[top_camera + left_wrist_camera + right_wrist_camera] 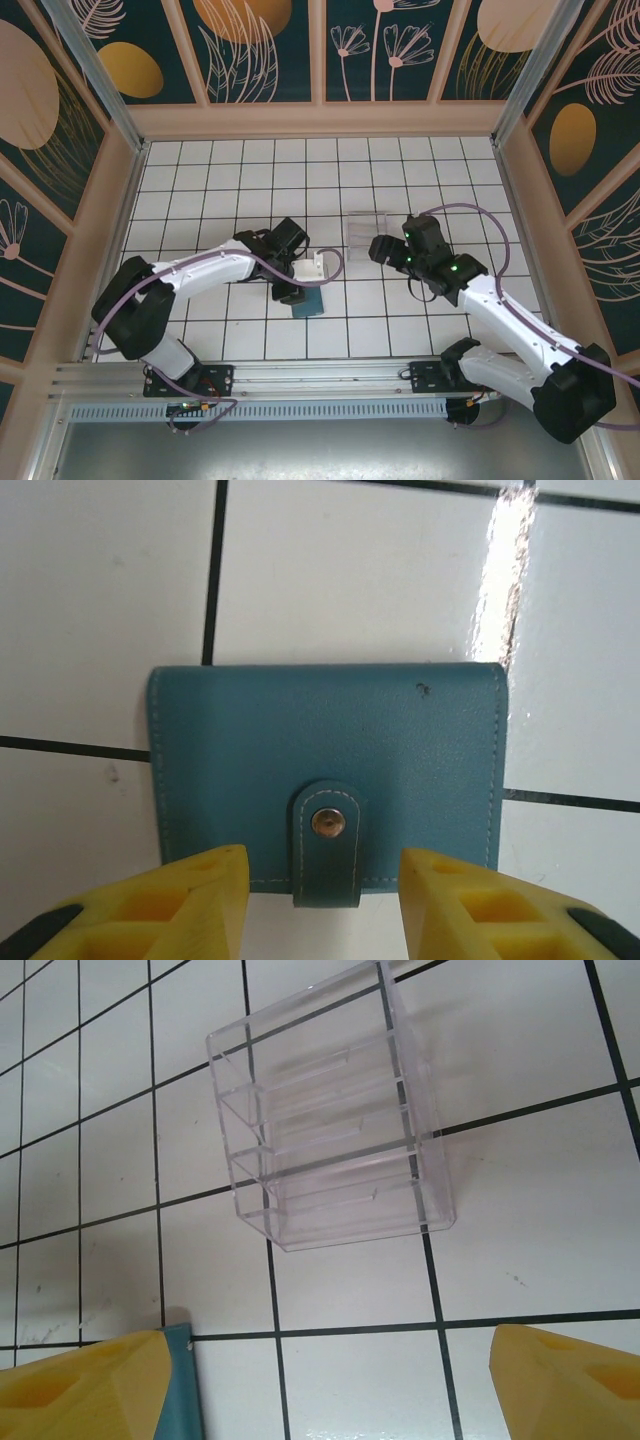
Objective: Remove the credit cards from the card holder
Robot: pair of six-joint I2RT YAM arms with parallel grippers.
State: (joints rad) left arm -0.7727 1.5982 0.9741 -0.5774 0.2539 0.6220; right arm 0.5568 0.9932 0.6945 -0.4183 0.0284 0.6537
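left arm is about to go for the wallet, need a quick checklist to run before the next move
1. card holder lying flat on the tiles: ok
2. left gripper jaws open, either side of the snap strap: ok
3. snap strap undone: not ok, it is fastened
4. credit cards reachable: cannot tell, holder is shut
5. right gripper jaws open, holding nothing: ok
6. clear tray apart from the holder: ok
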